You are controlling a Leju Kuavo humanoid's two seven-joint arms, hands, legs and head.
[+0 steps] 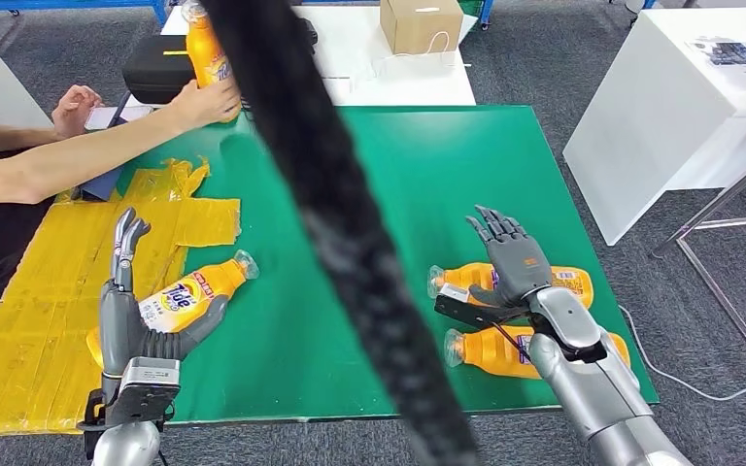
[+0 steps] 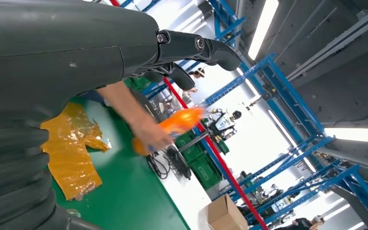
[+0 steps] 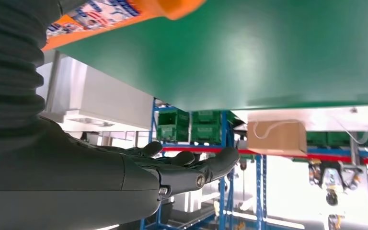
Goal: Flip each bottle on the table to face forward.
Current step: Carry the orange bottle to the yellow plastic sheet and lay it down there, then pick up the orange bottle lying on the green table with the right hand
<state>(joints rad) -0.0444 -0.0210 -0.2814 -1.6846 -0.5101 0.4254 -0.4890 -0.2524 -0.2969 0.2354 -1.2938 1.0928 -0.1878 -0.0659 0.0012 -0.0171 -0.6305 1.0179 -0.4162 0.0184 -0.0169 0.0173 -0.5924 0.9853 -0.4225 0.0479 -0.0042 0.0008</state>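
An orange Tide bottle lies label-up on the green table at the front left, cap pointing away to the right. My left hand is open beside it, fingers straight up and thumb reaching above the bottle's side. Two more orange bottles lie side by side at the front right, caps to the left. My right hand hovers open over the farther one, fingers spread. In the right wrist view a bottle lies close by the hand. A person's hand holds another bottle upright at the far left.
A thick black cable hangs across the head view. Yellow tape covers the table's left part. The person's arm reaches over it. A cardboard box and black case sit behind the table; a white table stands at right.
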